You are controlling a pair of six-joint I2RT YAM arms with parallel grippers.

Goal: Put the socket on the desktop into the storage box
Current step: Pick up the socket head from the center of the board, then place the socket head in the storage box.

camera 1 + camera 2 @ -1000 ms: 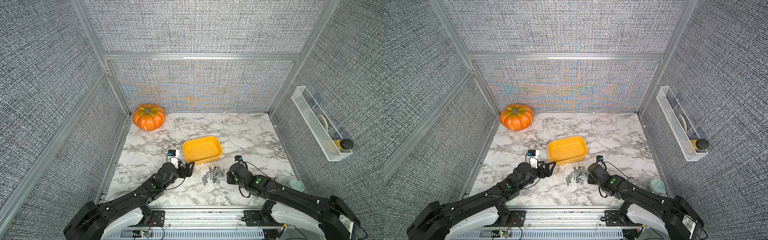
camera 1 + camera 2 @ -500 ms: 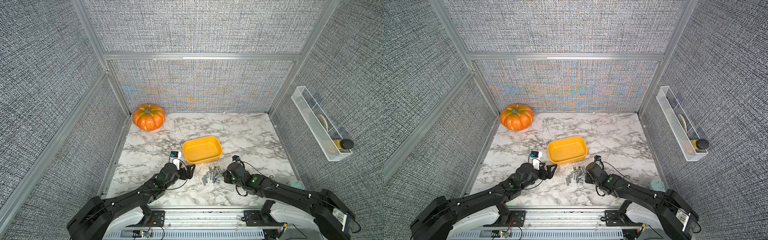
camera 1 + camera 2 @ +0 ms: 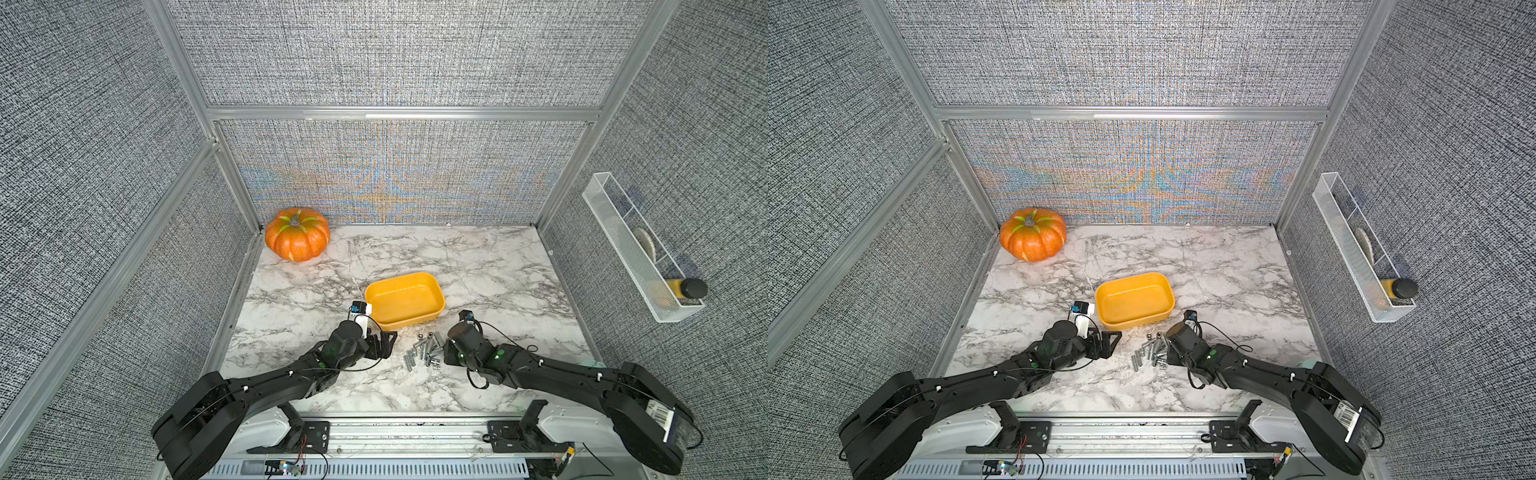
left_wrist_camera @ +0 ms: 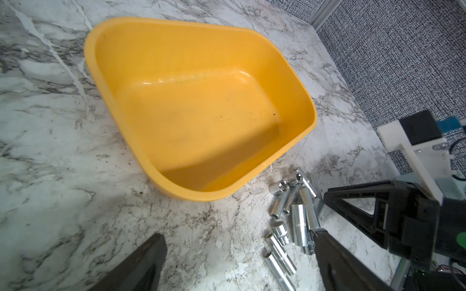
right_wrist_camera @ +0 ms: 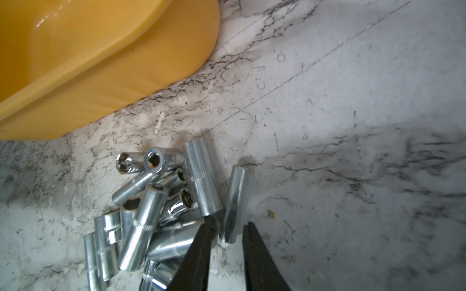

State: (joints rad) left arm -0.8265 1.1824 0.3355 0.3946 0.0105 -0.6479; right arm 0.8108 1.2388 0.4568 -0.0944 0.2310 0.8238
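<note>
**Right gripper straddling one socket beside the storage box**

Visibility limits: in both top views the wrist of the right gripper hides its fingers. The sockets show only as a small heap of metal tubes, and their number cannot be told. In the right wrist view the frame edge cuts off the heap's near part and most of the storage box.

Socket position: the socket lies flat on the desktop at the heap's edge, just beside the box's near wall. Its long axis runs roughly in line with the fingers.

Right gripper: the jaws stand narrowly apart, one on each side of the socket's near end, with a gap showing on both sides.

Left gripper: the jaws are spread wide over bare desktop near the box.
</note>
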